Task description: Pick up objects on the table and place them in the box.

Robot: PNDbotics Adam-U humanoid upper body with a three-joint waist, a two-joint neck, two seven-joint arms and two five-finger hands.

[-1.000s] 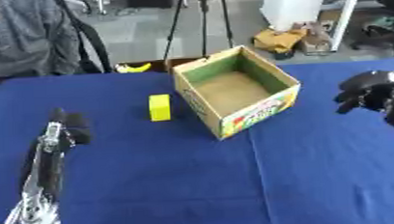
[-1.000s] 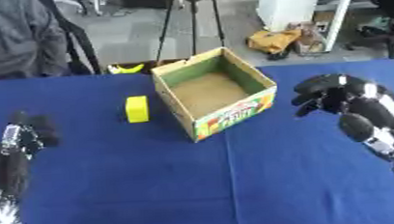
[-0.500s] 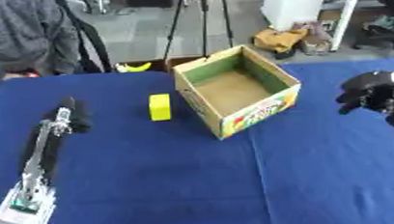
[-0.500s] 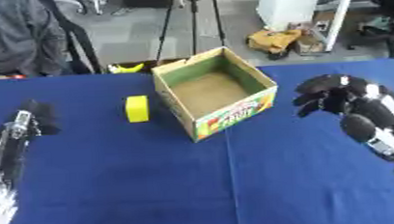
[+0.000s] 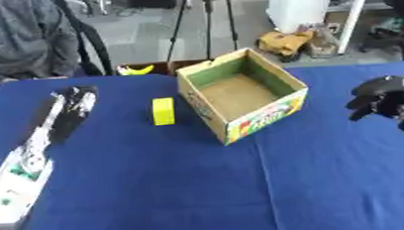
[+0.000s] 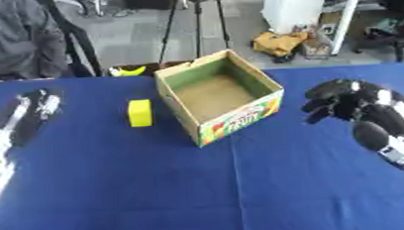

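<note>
A yellow block (image 5: 163, 111) lies on the blue table, just left of an open cardboard box (image 5: 242, 94) whose inside shows nothing but its brown floor. My left hand (image 5: 72, 110) stretches along the table's left side, well left of the block, its dark fingers bent. My right hand (image 6: 343, 100) hovers right of the box with fingers curled and nothing in them.
The blue cloth (image 5: 209, 186) covers the whole table. Beyond the far edge are a tripod (image 5: 205, 17), a seated person in a grey top (image 5: 19, 42), a yellow thing (image 5: 136, 70) on the floor and some clutter.
My left arm has reached farther forward and up the table's left side, toward the block's level. The right hand has barely shifted.
</note>
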